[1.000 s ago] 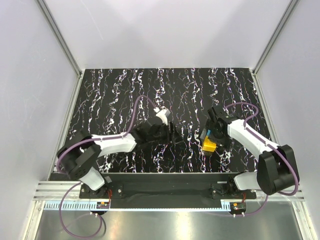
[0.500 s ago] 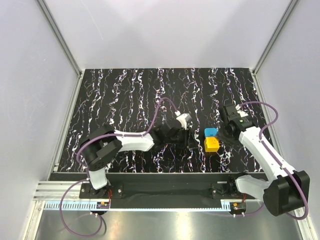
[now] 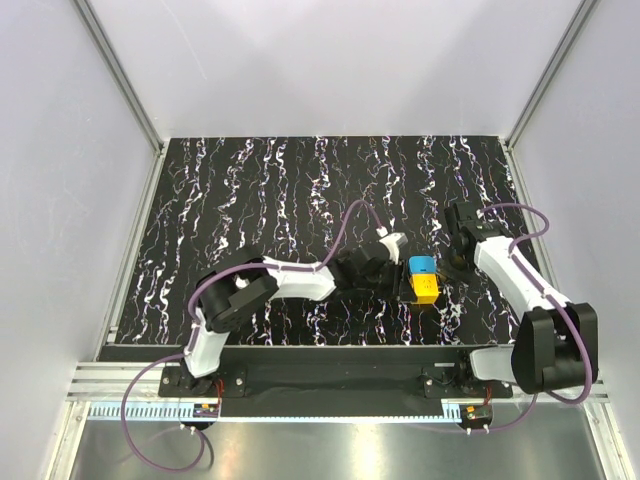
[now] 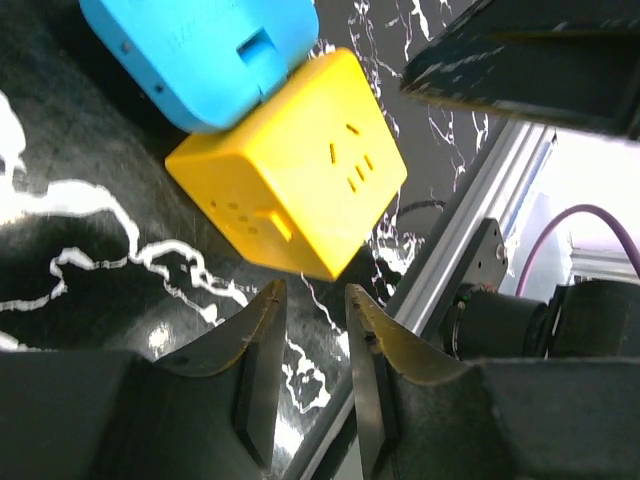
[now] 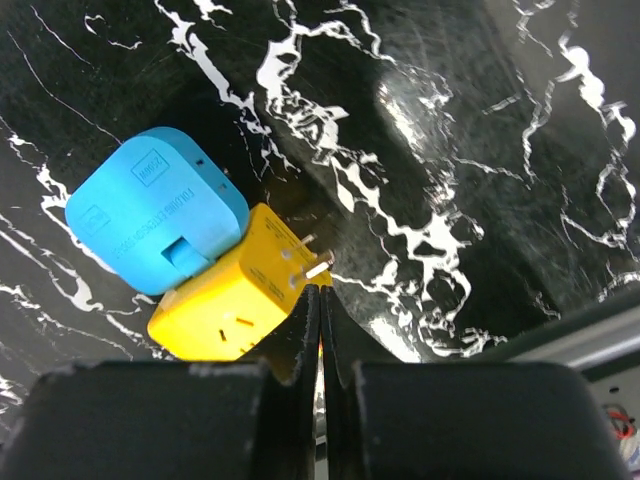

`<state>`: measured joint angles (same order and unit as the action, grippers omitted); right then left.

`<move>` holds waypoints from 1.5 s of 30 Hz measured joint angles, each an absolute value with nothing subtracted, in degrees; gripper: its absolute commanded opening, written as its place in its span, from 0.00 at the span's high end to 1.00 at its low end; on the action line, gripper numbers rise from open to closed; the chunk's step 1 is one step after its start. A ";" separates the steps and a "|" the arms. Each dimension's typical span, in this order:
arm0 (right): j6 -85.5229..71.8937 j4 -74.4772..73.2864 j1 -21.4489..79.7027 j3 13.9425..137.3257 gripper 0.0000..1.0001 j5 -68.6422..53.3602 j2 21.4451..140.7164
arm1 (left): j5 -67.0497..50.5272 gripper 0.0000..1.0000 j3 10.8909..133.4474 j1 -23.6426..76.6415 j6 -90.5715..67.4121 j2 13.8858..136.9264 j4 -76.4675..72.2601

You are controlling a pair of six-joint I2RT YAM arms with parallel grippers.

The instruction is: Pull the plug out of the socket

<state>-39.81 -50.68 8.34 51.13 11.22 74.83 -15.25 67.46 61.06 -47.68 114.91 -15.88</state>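
A blue plug (image 3: 422, 265) sits joined to a yellow socket cube (image 3: 424, 290) on the black marbled table. My left gripper (image 3: 392, 272) lies just left of the pair. In the left wrist view its fingers (image 4: 312, 290) stand a narrow gap apart with nothing between them, and the yellow socket cube (image 4: 300, 180) and blue plug (image 4: 200, 50) lie just beyond the tips. My right gripper (image 3: 452, 268) is on their right. In the right wrist view its fingers (image 5: 320, 292) are pressed together, empty, beside the cube's metal prongs (image 5: 310, 262); the blue plug (image 5: 150, 210) lies beyond.
The black marbled table (image 3: 300, 190) is boxed in by white walls on three sides. An aluminium rail (image 3: 330, 390) runs along the near edge by the arm bases. Purple cables (image 3: 350, 215) loop over both arms. The right arm (image 4: 530, 60) shows dark in the left wrist view.
My left arm has stretched right until its gripper reached the plug and socket, and its jaws narrowed. My right gripper lifted off the pair, moved to their right and shut.
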 measured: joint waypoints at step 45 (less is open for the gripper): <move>-35.88 -52.84 8.12 54.46 0.00 -1.02 69.78 | -37.32 0.31 69.25 45.39 -48.36 119.37 -22.11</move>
